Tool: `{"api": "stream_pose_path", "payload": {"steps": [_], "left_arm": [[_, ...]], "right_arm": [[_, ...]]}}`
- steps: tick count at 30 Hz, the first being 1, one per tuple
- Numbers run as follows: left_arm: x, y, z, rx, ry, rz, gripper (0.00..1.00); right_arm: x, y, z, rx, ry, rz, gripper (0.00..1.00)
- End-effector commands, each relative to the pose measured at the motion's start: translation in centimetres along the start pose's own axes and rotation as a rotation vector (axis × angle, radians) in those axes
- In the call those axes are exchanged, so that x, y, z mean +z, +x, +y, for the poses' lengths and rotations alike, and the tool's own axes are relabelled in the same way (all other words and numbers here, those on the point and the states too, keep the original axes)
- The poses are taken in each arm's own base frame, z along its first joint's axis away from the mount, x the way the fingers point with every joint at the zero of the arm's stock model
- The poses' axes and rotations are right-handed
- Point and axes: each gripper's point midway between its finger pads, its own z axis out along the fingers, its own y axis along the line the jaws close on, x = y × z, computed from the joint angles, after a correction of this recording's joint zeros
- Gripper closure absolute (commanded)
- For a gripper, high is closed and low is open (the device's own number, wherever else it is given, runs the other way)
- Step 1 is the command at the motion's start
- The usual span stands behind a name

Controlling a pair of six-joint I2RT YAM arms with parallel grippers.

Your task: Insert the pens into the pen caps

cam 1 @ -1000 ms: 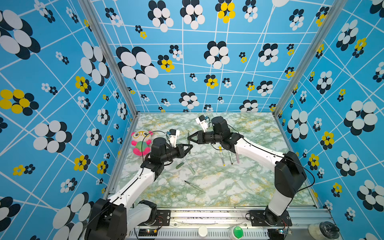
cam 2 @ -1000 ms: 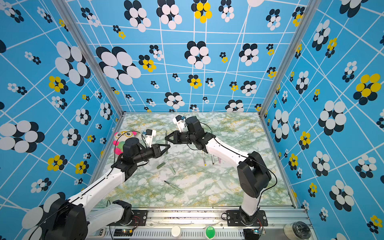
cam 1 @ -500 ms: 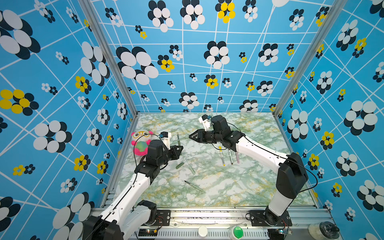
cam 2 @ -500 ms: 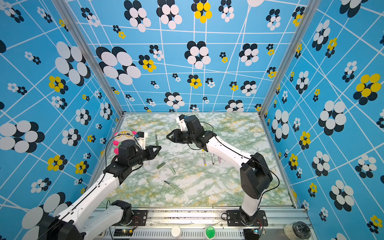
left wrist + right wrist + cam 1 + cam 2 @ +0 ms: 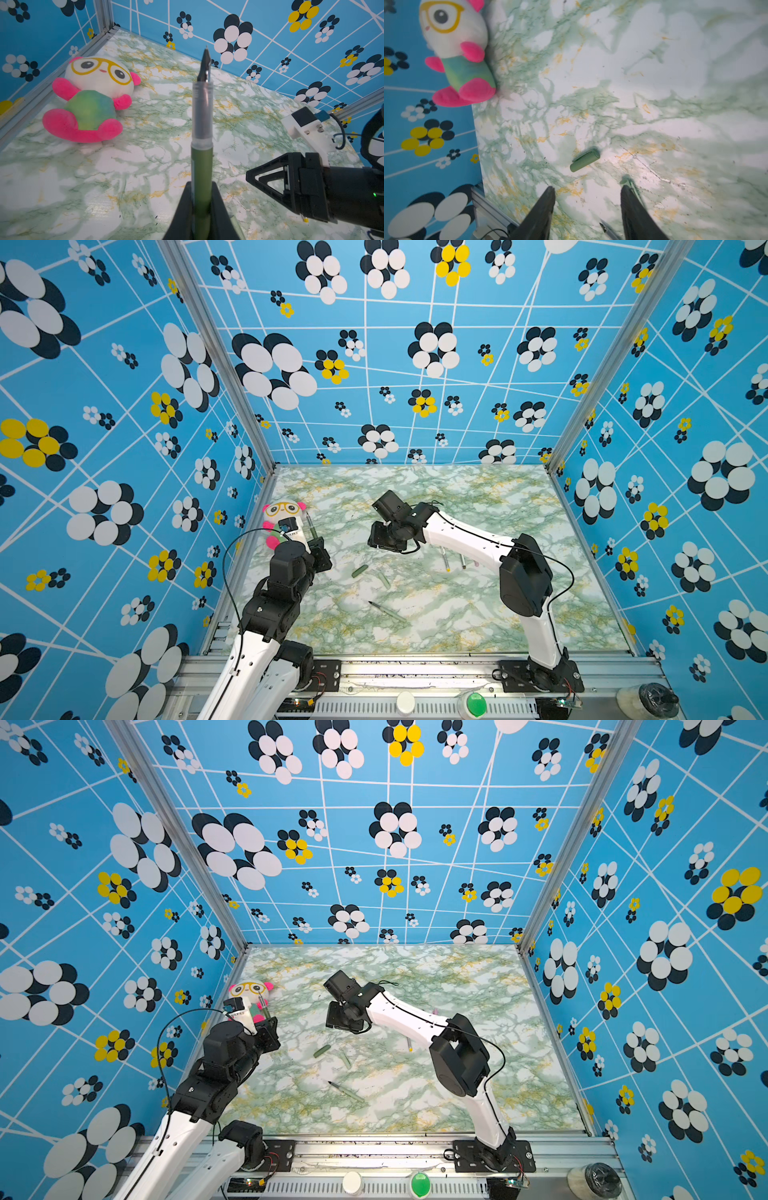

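Gripping the dark green pen [image 5: 201,162] low on its matte barrel, the left pincer [image 5: 201,188] is clamped tight and holds it upright. Above the barrel sits a clear, glassy sleeve, and a dark pointed nib stands bare at the top. Behind it lies a soft plush toy [image 5: 93,93] with a white face, yellow glasses and pink limbs, against the wall at the edge of the counter [image 5: 457,614], a glossy sheet veined in green and yellow like marble.

The right pincer [image 5: 586,188] hangs over the middle of the counter, its black wedge-shaped fingers moderately apart with nothing between them. Below it a stubby dark green cap [image 5: 584,159] lies on its side, a smooth short tube. A pale green cap [image 5: 385,580] lies near it, not touching. The slim pale green pen [image 5: 388,611] lies apart, nearer the front rail. Two white-barrelled pens [image 5: 445,559] rest side by side beneath the right arm.
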Motion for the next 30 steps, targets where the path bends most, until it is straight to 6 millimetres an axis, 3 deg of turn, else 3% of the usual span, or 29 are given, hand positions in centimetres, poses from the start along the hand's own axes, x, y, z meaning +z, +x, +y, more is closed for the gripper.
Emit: {"api": "stream_pose_path", "payload": {"steps": [1,3,8,18,30], "left_arm": [[-0.4,0.0,0.5,0.061,-0.022,0.007,1.00],[-0.6,0.4,0.0,0.062,0.012,0.013,1.00],[-1.2,1.7,-0.6,0.064,0.070,0.043,1.00],[-2.1,2.4,-0.8,0.067,0.094,0.044,1.00],[-2.2,3.0,-0.8,0.054,0.105,0.052,1.00]], "right_arm": [[-0.1,0.3,-0.1,0.212,0.050,0.002,0.47],[0.2,1.4,0.8,0.243,0.067,0.014,0.47],[3.6,4.6,0.9,0.311,0.141,0.089,0.47],[7.3,7.4,1.1,0.362,0.185,0.181,0.49],[9.8,7.2,0.1,0.361,0.224,0.196,0.62]]}}
